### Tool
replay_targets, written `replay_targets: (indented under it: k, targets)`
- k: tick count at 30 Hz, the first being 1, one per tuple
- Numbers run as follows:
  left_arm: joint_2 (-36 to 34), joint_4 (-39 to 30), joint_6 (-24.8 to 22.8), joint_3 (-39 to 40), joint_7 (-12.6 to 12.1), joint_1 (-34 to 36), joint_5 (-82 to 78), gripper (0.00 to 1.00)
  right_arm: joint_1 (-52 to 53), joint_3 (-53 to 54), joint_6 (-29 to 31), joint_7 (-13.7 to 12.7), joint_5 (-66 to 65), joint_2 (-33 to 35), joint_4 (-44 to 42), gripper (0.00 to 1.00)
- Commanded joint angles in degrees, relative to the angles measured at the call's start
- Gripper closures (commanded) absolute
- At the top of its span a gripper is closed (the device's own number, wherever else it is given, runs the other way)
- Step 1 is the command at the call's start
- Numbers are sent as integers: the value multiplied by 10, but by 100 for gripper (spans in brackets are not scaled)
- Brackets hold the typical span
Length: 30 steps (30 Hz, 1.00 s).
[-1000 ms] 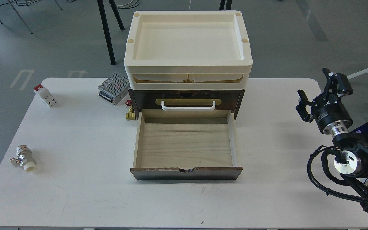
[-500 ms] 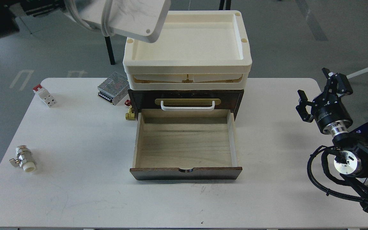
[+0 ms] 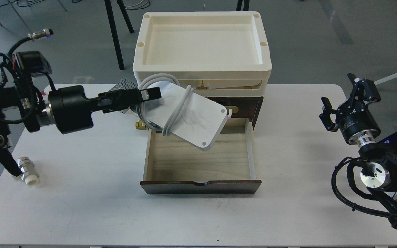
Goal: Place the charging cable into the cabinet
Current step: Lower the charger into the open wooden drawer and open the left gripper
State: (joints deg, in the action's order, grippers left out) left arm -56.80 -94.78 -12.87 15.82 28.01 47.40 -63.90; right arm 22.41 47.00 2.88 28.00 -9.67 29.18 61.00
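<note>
**Left gripper holding the charging cable over the open drawer**

Our left gripper [image 3: 150,93] reaches in level from the left, its fingers clamped on the upper left edge of the charging cable [image 3: 188,117]. The flat white block hangs tilted above the rear left part of the open drawer [image 3: 198,160], clear of the drawer floor, with its lower right corner lowest. The pale grey cable loops around the block's left half. The block hides most of the white handle on the cabinet [image 3: 250,105].

Our right gripper [image 3: 348,98] rests well to the right of the cabinet, above the table [image 3: 288,206], with its fingers spread apart and nothing between them.

Two cream trays [image 3: 202,41] are stacked on top of the cabinet. Left of the cabinet, a perforated metal box [image 3: 124,82] shows partly behind our left gripper, and a brass fitting [image 3: 139,125] sits just beside the drawer's rear left corner. A silver valve [image 3: 28,170] lies far left of the cabinet, near the table edge.
</note>
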Motion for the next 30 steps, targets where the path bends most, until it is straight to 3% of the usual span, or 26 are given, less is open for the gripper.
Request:
replay_targets:
  k: [1, 8, 19, 30]
  targets:
    - [34, 6, 43, -9, 0, -37, -32, 97, 0, 0, 0, 0, 0, 0, 0, 1]
    - [94, 54, 113, -10, 0, -104, -31, 97, 0, 0, 0, 0, 0, 0, 0, 1]
    - [198, 194, 133, -10, 0, -151, -30, 96, 1, 0, 0, 0, 0, 0, 0, 1]
    - [298, 318, 133, -39, 0, -142, -35, 96, 1, 0, 0, 0, 0, 0, 0, 1]
